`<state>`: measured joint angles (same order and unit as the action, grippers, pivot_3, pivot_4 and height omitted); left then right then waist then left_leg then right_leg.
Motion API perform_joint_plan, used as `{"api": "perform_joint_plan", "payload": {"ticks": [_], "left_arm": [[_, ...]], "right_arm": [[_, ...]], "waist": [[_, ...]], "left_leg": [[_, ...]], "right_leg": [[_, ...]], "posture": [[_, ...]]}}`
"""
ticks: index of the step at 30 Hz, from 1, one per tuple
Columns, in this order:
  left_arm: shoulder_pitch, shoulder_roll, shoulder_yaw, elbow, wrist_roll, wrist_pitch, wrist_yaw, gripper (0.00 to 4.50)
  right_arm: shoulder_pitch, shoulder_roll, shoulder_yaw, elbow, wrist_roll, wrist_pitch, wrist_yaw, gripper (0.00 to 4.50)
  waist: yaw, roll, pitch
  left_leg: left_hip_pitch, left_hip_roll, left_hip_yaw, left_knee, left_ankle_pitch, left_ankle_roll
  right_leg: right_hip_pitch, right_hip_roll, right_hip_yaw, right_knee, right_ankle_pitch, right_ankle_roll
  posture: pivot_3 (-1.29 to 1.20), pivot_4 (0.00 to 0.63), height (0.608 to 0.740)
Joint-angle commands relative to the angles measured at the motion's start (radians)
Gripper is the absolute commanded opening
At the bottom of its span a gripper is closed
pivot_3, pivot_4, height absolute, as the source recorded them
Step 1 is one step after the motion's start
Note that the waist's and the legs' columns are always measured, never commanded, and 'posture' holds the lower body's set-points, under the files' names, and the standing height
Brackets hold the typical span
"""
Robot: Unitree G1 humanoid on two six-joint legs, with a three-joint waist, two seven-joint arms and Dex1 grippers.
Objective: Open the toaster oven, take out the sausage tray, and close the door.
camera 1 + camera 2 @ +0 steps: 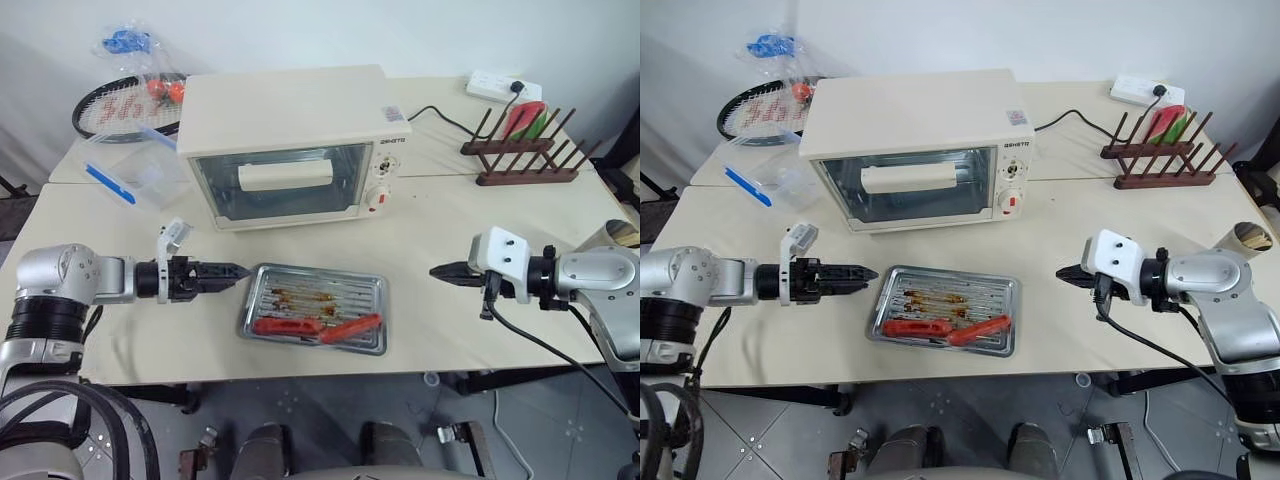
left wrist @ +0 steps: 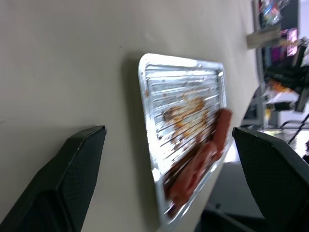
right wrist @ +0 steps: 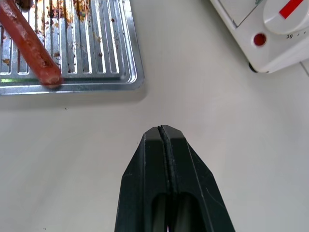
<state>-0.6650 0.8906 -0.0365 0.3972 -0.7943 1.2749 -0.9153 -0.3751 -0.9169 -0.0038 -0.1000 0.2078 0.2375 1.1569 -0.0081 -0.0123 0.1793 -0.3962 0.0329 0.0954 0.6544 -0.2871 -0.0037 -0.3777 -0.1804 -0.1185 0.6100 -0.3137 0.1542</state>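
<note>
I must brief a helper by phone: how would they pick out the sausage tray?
Find the cream toaster oven at the table's middle. Directly in front of its closed glass door lies the sausage tray, flat on the table: shiny ridged metal with red sausages, unlike the clear plastic box with blue clips.

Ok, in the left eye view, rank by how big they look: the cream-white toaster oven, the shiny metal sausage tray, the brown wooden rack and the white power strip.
1. Cream-white toaster oven
2. Shiny metal sausage tray
3. Brown wooden rack
4. White power strip
The power strip lies farthest back, so it may look smaller than it is.
</note>
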Motion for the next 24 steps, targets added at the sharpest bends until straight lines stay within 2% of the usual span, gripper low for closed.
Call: {"api": "perform_joint_plan", "payload": {"ticks": [1, 4, 6, 11, 15, 20, 24], "left_arm": [[0.089, 0.032, 0.07, -0.078, 0.08, -0.264, -0.09, 4.49], [0.178, -0.048, 0.223, -0.104, 0.086, -0.646, -0.232, 4.5], [0.266, -0.038, 0.234, -0.129, 0.167, -0.865, -0.321, 4.5], [0.359, 0.018, 0.223, -0.044, 0.296, -1.127, -0.461, 4.5], [0.375, 0.059, 0.209, 0.13, 0.408, -1.351, -0.54, 4.5], [0.268, 0.05, 0.228, 0.359, 0.432, -1.39, -0.545, 4.5], [0.201, 0.014, 0.247, 0.406, 0.42, -1.388, -0.529, 4.5]], "right_arm": [[-0.036, 0.004, 0.002, 0.042, 0.026, -0.037, 0.047, 0.18], [-0.05, 0.019, -0.003, 0.092, 0.055, -0.086, 0.102, 0.86], [-0.066, 0.034, -0.017, 0.149, 0.073, -0.127, 0.13, 1.55], [-0.1, 0.041, -0.031, 0.301, 0.081, -0.251, 0.197, 3.28], [-0.113, 0.028, -0.039, 0.451, 0.051, -0.427, 0.241, 4.48], [-0.113, -0.002, -0.024, 0.58, 0.019, -0.489, 0.279, 4.48], [-0.108, 0.008, -0.039, 0.59, 0.014, -0.474, 0.232, 4.48]], "waist": [[0.001, 0.0, 0.0], [0.004, -0.001, 0.001], [0.005, -0.002, 0.002], [0.008, -0.002, 0.002], [0.004, -0.002, 0.002], [0.006, -0.001, 0.003], [0.005, -0.001, 0.003]], "left_leg": [[0.0, 0.0, 0.0, 0.0, 0.0, 0.0], [-0.001, 0.0, 0.0, -0.001, 0.0, 0.0], [-0.002, 0.001, 0.0, 0.001, 0.0, 0.0], [-0.004, 0.0, 0.0, 0.001, -0.002, 0.001], [-0.004, 0.0, 0.0, 0.002, -0.002, 0.001], [-0.004, 0.0, 0.002, 0.001, -0.002, 0.001], [-0.006, 0.0, 0.002, 0.005, -0.003, 0.002]], "right_leg": [[0.0, 0.0, 0.0, 0.0, 0.0, 0.0], [-0.001, 0.0, 0.0, -0.001, 0.0, 0.0], [-0.001, 0.0, -0.001, -0.002, 0.0, 0.0], [-0.001, 0.0, -0.002, -0.003, 0.0, 0.0], [-0.002, 0.0, -0.002, -0.003, 0.0, 0.0], [-0.005, -0.001, -0.003, 0.0, 0.0, 0.0], [-0.005, -0.001, -0.004, 0.002, 0.0, 0.0]], "posture": [[0.0, 0.15, 0.74], [0.0, 0.15, 0.74], [0.0, 0.15, 0.74], [0.0, 0.15, 0.74], [0.0, 0.15, 0.74], [0.0, 0.15, 0.74], [0.0, 0.15, 0.74]]}}
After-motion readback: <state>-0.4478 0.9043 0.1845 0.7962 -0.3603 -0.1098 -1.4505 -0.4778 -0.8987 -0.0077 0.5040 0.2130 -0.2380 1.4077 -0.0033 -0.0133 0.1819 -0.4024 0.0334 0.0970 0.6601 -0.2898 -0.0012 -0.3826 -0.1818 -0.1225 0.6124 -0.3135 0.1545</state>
